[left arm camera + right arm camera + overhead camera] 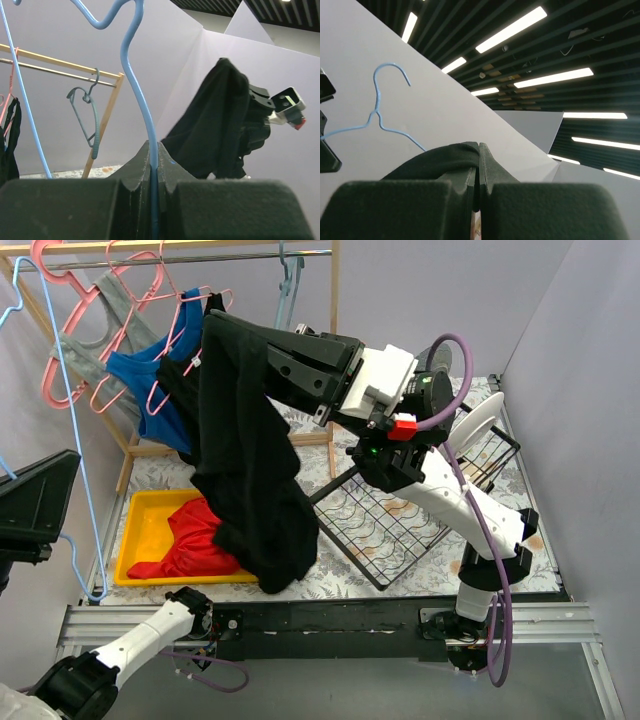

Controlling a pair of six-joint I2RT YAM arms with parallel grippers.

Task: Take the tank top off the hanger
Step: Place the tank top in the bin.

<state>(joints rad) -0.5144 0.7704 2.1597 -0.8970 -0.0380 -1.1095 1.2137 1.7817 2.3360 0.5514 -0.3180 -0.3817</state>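
Pale lilac walls (450, 290); wooden clothes rack (335, 300); ceiling strip lights (512, 29), perhaps 8.

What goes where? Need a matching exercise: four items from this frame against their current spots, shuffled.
1 black tank top
2 light blue hanger
3 red garment
4 teal hanger

a in the yellow tray
b hooked on the rack rail
c pinched in the right gripper
d pinched in the left gripper

Pairs: 1-c, 2-d, 3-a, 4-b

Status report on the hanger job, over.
Left tool shut on blue hanger. Right tool shut on black tank top, held clear of that hanger. Hem hangs low by red cloth in yellow tray.
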